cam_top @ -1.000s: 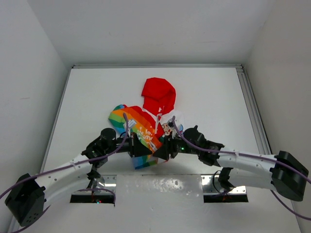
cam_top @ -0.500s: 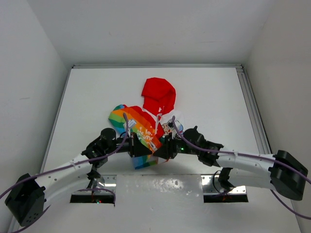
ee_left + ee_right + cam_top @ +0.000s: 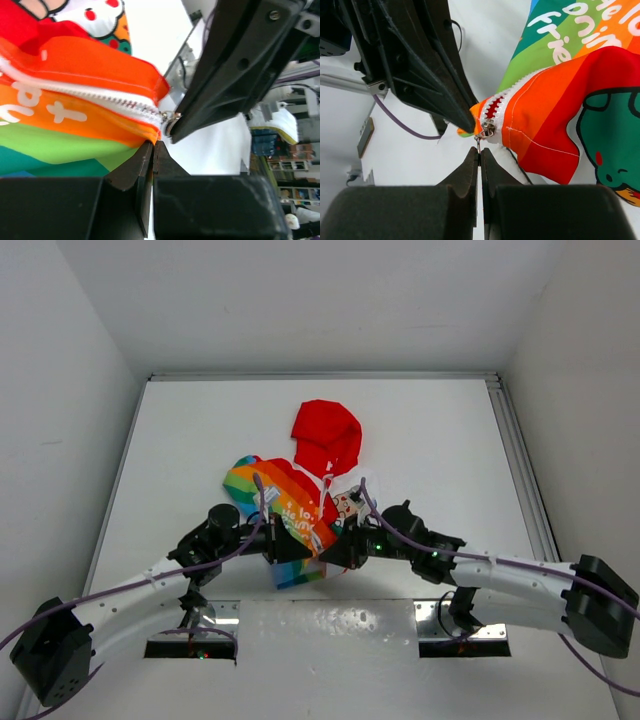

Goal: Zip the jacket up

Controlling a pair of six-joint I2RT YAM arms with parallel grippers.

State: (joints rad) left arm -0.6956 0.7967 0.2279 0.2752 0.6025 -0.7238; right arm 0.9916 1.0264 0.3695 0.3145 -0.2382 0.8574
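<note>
Bright even light, faint shadows, wrist-view backgrounds slightly soft

**Surroundings: table, walls, rails**

White table [image 3: 190,440] in front of me, with plain white walls [image 3: 300,300] at the left, back and right. Metal rail [image 3: 517,460] runs along its right edge, and a thinner strip [image 3: 320,376] along the back. Glossy panel [image 3: 330,622] sits at the near edge. Past my left claw there are blurry shelves [image 3: 295,165].

Both arms bent inward from the lower corners. The left gripper [image 3: 298,547] and right gripper [image 3: 333,553] met tip to tip at centre, each pinching the jacket [image 3: 287,496].
</note>
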